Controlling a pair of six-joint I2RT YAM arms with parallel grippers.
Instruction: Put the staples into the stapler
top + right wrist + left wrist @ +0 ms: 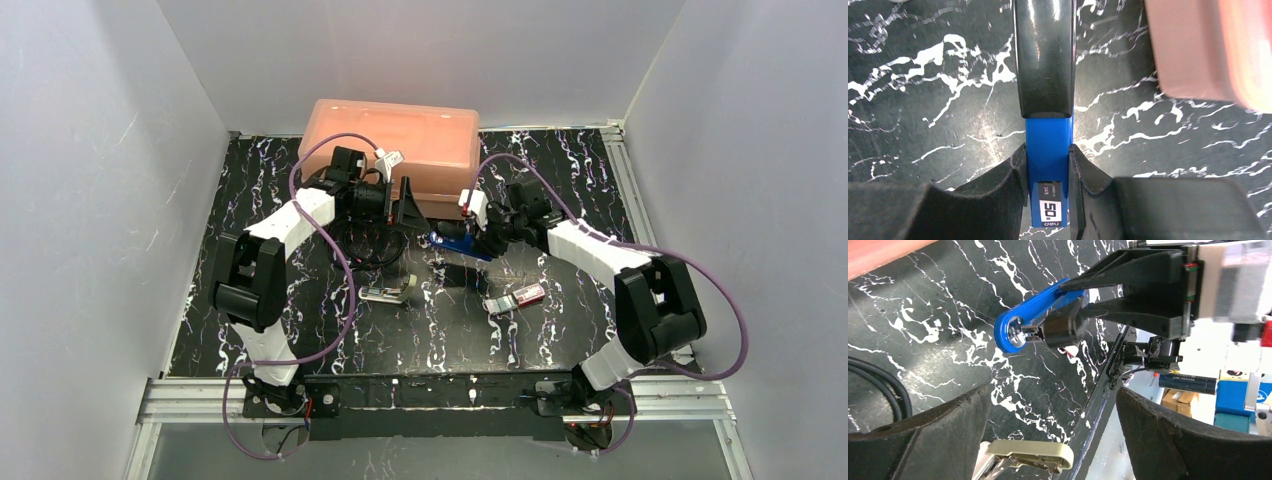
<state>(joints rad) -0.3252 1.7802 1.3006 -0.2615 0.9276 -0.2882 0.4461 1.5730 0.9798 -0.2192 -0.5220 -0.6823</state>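
A blue stapler (pixel 452 243) with a black top is held up above the mat. My right gripper (pixel 478 240) is shut on its sides; in the right wrist view the blue body (pixel 1048 165) sits tight between both fingers, the black top (pixel 1044 55) beyond. My left gripper (pixel 402 212) is open and empty just left of it; its wrist view shows the blue stapler's end (pixel 1020 327) ahead, with the gripper (pixel 1053 435) apart from it. The pink-red staple box (pixel 517 297) with a white tray lies in front of the right arm, untouched.
A second, beige stapler (pixel 388 292) lies in front of the left gripper and shows in the left wrist view (pixel 1030 454). A large pink-orange lidded box (pixel 395 150) stands at the back. A black cable (pixel 370 255) loops on the mat by the left arm.
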